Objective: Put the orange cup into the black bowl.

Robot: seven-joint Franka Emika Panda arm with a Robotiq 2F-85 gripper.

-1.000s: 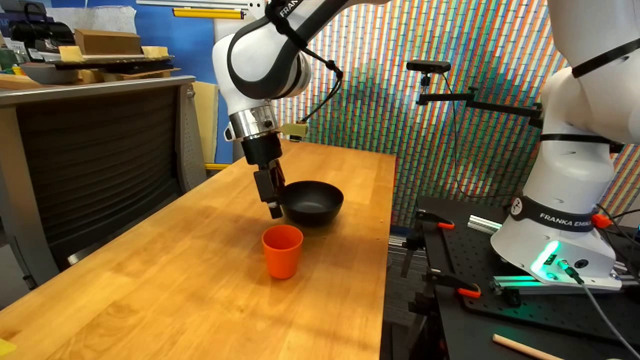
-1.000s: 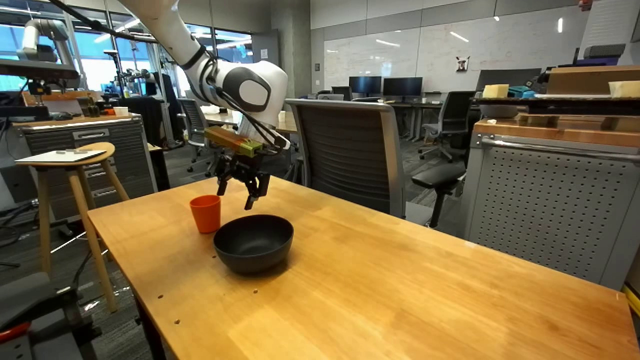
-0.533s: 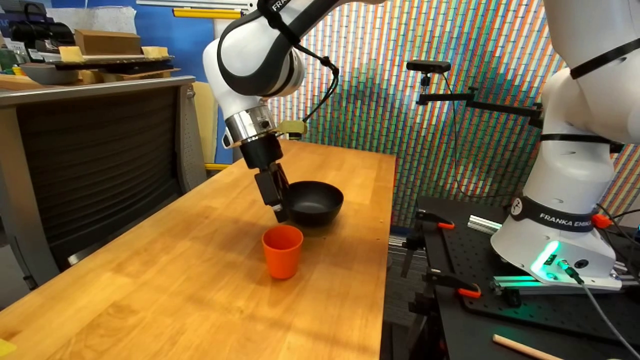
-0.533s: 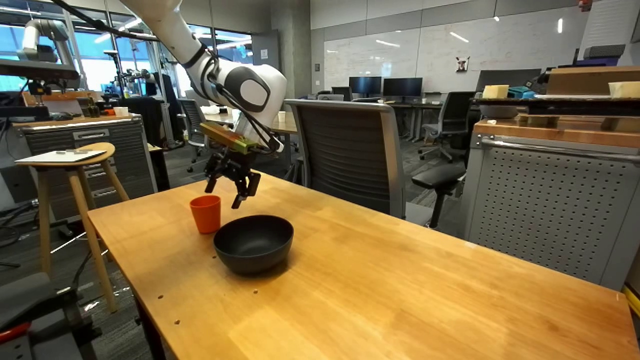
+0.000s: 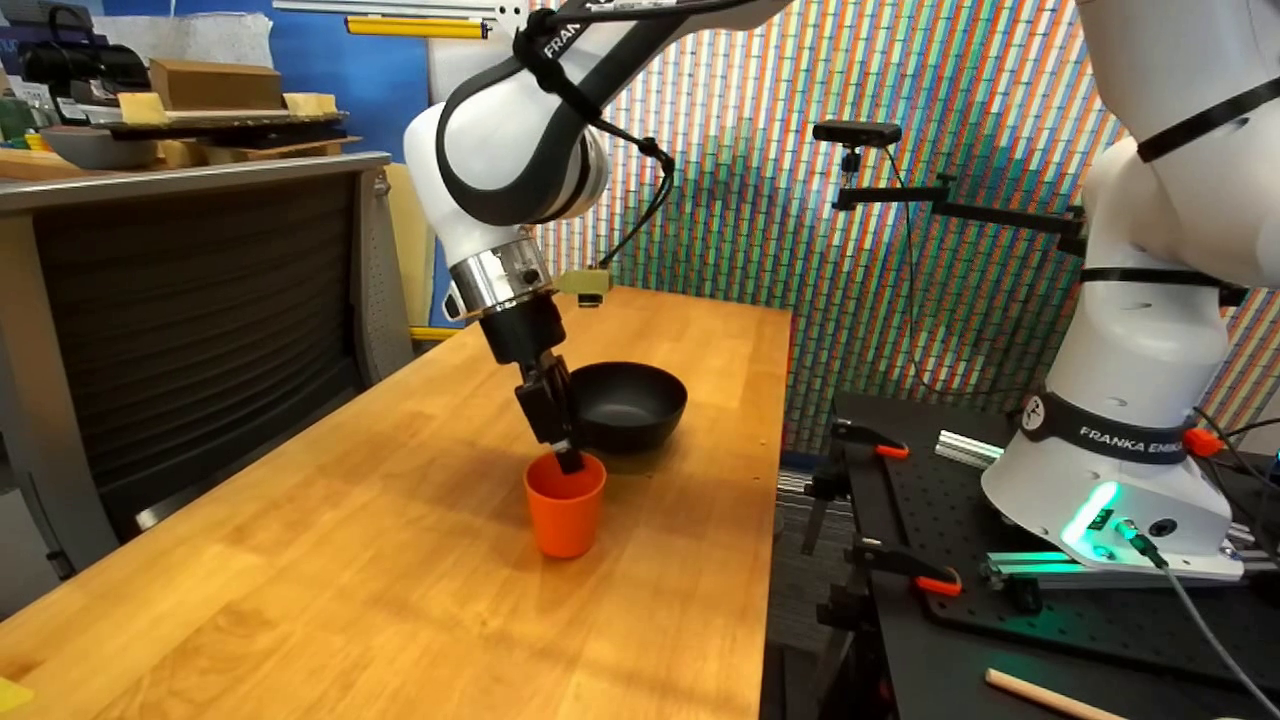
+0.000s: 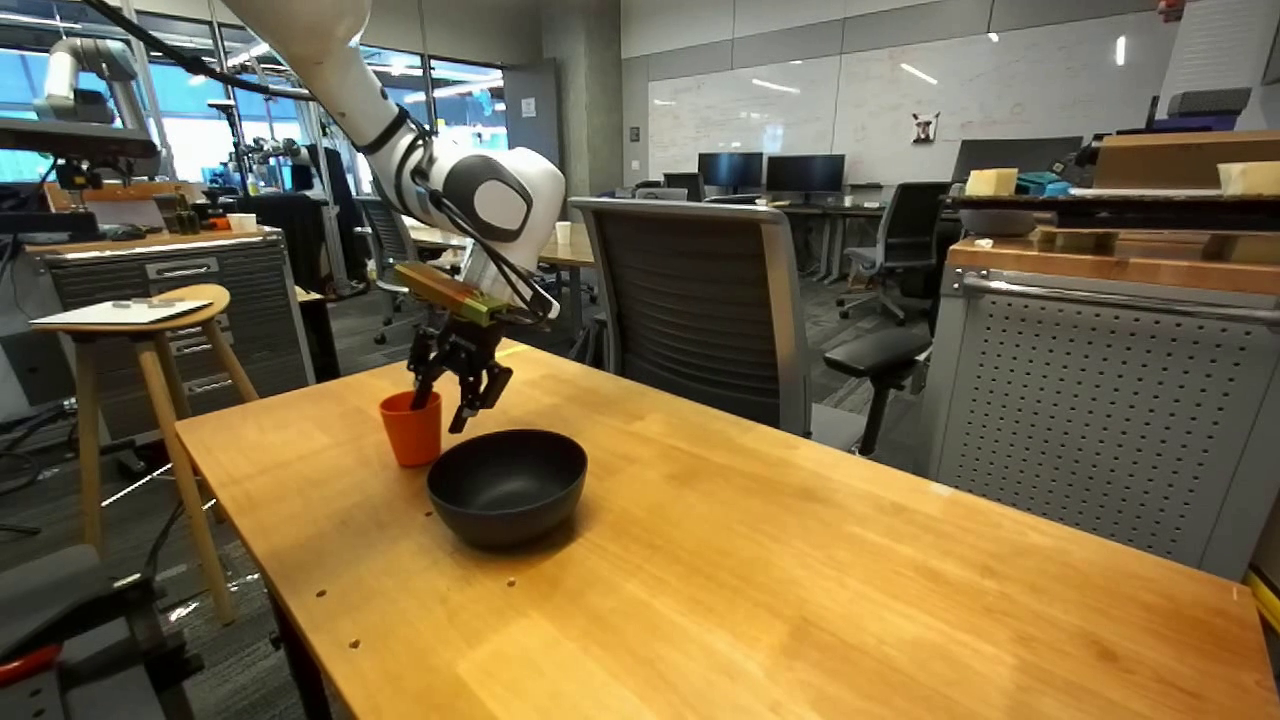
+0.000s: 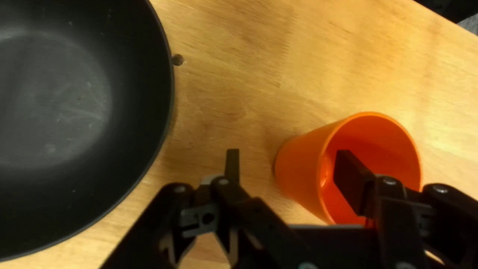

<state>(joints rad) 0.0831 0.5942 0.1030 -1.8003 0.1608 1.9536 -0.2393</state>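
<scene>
The claw (image 7: 288, 160) is held tilted, with its two black fingers spread apart. One finger (image 7: 353, 181) is held inside the mouth of the orange cup (image 5: 565, 520); the other finger (image 7: 232, 166) is placed outside, above the gap between the cup and the black bowl (image 6: 507, 490). Whether the cup's wall is touched by the inner finger cannot be told. In an exterior view, that finger's lower end is hidden behind the cup's rim (image 6: 395, 410). In the wrist view, the claw's nearest parts are blurred and cut off by the lower edge.

The cup is stood upright on the wooden worktop (image 5: 400, 560), outside the bowl and just beside it. The bowl is also set upright; pale scuffs are seen on its inside, and in the wrist view it is cut off at the left.

On the white arm (image 5: 500, 145), the letters "FRAN" can be read in an exterior view; the remainder is hard to make out. On a black band (image 5: 1110, 437) around the arm's base (image 5: 1150, 490), "FRANKA EMIKA" is printed in white beside a round emblem (image 5: 1033, 413). In both exterior views the arm is cut off by the top edge.

Farther out, a whiteboard (image 6: 900, 100) is covered with faint marks that cannot be read; a yellow scrap (image 5: 12, 695) is cut off at a lower corner.
</scene>
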